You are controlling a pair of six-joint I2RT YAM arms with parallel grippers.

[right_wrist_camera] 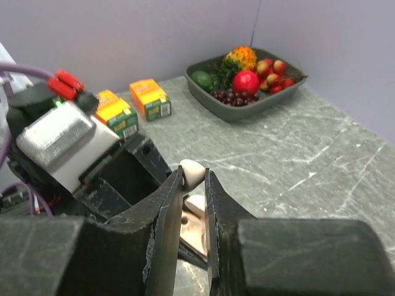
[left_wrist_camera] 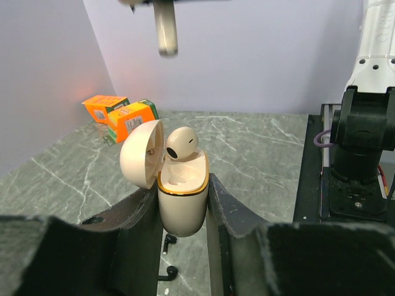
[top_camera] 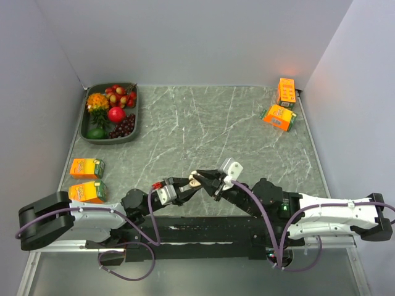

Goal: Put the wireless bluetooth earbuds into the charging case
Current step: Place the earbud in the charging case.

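My left gripper (left_wrist_camera: 182, 196) is shut on a cream charging case (left_wrist_camera: 181, 206) with a gold rim, held upright with its lid (left_wrist_camera: 139, 154) swung open to the left. One cream earbud (left_wrist_camera: 181, 143) sits in the case, head sticking up. My right gripper (right_wrist_camera: 194, 177) is shut on a second cream earbud (right_wrist_camera: 192, 172), directly above the open case (right_wrist_camera: 200, 227); its stem (left_wrist_camera: 165, 32) hangs down at the top of the left wrist view. Two tiny black earbuds (left_wrist_camera: 166, 242) (left_wrist_camera: 169, 273) lie on the table under the case. Both grippers (top_camera: 185, 187) (top_camera: 208, 180) meet near the front centre.
A grey tray of fruit (top_camera: 132, 131) stands at the back left. Two orange cartons (top_camera: 86, 168) (top_camera: 87, 192) lie at the left edge, two more (top_camera: 286, 91) (top_camera: 279, 117) at the back right. Grey walls close in three sides.
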